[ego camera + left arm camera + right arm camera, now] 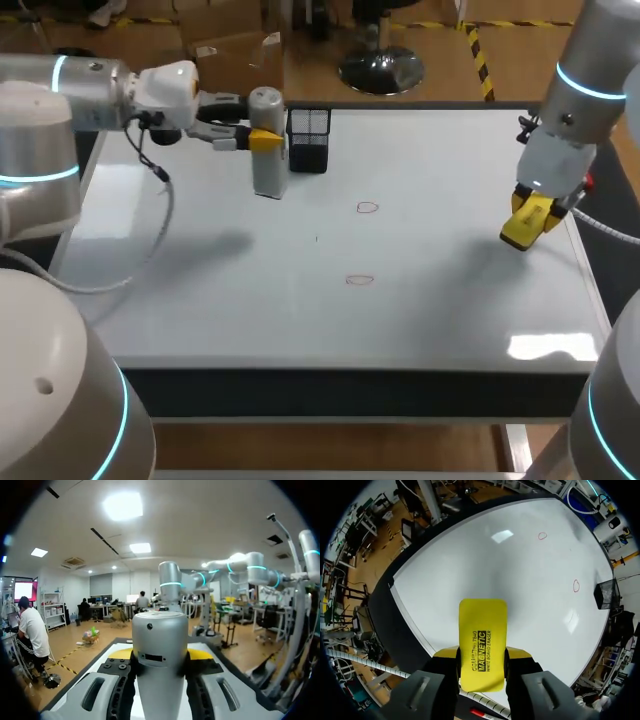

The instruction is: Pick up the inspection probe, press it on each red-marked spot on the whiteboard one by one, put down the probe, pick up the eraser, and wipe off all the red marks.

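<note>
A grey cylindrical probe (267, 160) is held upright over the back left of the whiteboard (300, 320), its lower end well above the surface. My left gripper (262, 140) is shut on it from the side. In the left wrist view the probe (160, 645) fills the gap between the fingers (201, 655). Two red marks (367, 208) (359, 280) lie near the board's middle. My right gripper (528, 222) hangs over the right edge, shut on the yellow eraser (481, 630), which sticks out ahead of the fingers. Both red marks (542, 536) (576, 585) show far ahead of it.
A black mesh holder (308, 138) stands at the back of the board, just right of the probe, and shows in the right wrist view (606, 593) too. The left arm's cable (160, 230) hangs over the board's left part.
</note>
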`<state>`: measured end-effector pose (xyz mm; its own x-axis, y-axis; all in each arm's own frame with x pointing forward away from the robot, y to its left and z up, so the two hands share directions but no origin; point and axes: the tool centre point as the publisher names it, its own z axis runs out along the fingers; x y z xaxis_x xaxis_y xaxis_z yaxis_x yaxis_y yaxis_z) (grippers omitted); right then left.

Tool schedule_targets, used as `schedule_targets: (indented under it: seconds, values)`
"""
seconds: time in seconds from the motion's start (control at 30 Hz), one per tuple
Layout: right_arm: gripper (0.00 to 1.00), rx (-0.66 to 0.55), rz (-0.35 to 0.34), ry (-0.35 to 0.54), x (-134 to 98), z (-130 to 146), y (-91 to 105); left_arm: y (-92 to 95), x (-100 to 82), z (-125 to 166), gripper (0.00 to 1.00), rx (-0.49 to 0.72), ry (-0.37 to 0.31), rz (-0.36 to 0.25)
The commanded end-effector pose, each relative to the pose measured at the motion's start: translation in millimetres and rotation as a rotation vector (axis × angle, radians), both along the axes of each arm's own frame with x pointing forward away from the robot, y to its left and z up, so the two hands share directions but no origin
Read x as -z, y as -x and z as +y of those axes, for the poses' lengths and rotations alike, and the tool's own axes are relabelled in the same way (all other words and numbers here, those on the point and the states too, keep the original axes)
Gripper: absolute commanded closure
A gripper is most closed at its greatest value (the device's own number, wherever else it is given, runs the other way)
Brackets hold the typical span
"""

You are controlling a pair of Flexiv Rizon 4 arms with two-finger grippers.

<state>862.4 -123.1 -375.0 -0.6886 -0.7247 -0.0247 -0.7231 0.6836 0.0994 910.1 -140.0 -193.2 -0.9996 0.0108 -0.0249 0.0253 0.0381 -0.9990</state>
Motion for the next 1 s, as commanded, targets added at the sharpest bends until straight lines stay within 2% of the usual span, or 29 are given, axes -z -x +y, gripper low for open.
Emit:
schedule_targets:
  seconds: [0.03,0.27,1.0]
  values:
    - [1.0,-0.002,0.0,0.003,-0.3,-0.3,-0.3,0.4,2.8,-29.1,1.0,-0.031,0.004,0.003]
    - [1.0,-0.002,0.0,0.003,-0.3,-0.3,-0.3,1.7,9.0,-59.4,1.0,-0.039,0.009,0.008]
    - [1.0,-0.002,0.0,0.003,-0.3,-0.3,-0.3,-22.2,44.4,-120.7,1.0,-0.013,0.033,0.02]
